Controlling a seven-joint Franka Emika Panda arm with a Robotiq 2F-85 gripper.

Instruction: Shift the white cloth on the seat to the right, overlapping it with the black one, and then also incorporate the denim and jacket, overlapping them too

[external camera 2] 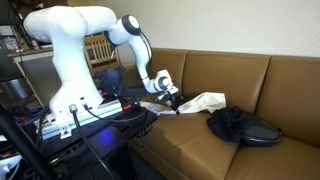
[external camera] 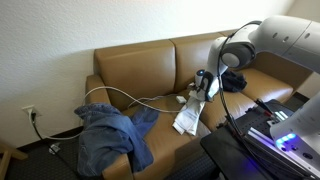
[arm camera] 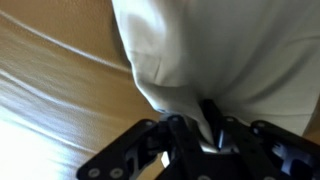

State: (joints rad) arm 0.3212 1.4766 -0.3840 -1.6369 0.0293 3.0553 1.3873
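The white cloth point(external camera: 187, 118) lies on the brown couch seat and shows in both exterior views point(external camera 2: 203, 101). My gripper point(external camera: 203, 88) is closing on the middle of it, down at the seat; it also shows at the seat's front point(external camera 2: 170, 98). In the wrist view the white cloth point(arm camera: 220, 50) fills the top and is between the black fingers point(arm camera: 207, 128). The black cloth point(external camera: 232, 81) lies on the seat beside the gripper and shows apart from the white one point(external camera 2: 236, 124). The blue denim and jacket point(external camera: 115, 135) are heaped at the seat's other end.
The brown couch point(external camera: 140, 62) has a white cable point(external camera: 130, 97) trailing across its seat. A wall socket point(external camera: 31, 114) is beside the couch. A black stand with wiring point(external camera 2: 90, 120) sits in front of the couch. The robot base point(external camera 2: 70, 70) stands near it.
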